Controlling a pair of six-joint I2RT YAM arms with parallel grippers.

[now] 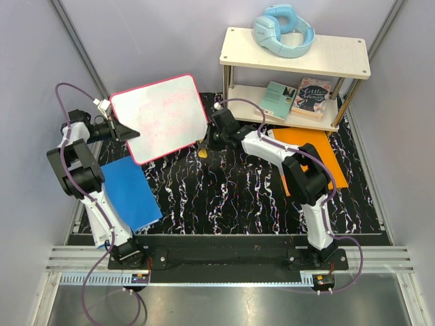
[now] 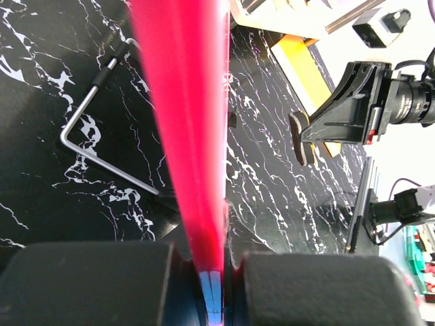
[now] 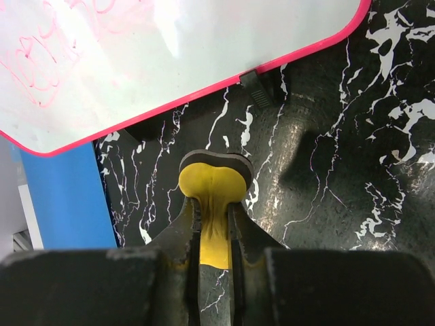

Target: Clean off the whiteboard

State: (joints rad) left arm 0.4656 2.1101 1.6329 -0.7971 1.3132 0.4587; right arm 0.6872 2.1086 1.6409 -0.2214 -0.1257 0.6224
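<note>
Showed the whiteboard [image 1: 160, 117] in the upper left of the overhead frame, lifted above a black marbled mat [image 1: 224, 197], with faint pink scribbles on its face. Was clamped at its left edge by the left gripper [image 1: 126, 130], jaws narrow on the pink rim. Near frame centre, just right of the board's lower right corner, showed the right gripper [image 1: 206, 146] pinched tight on a yellow eraser [image 1: 204, 153] with a dark pad, close to the board but apart. Had a blue folder [image 1: 129, 190] at lower left and an orange folder [image 1: 319, 146] at right.
</note>
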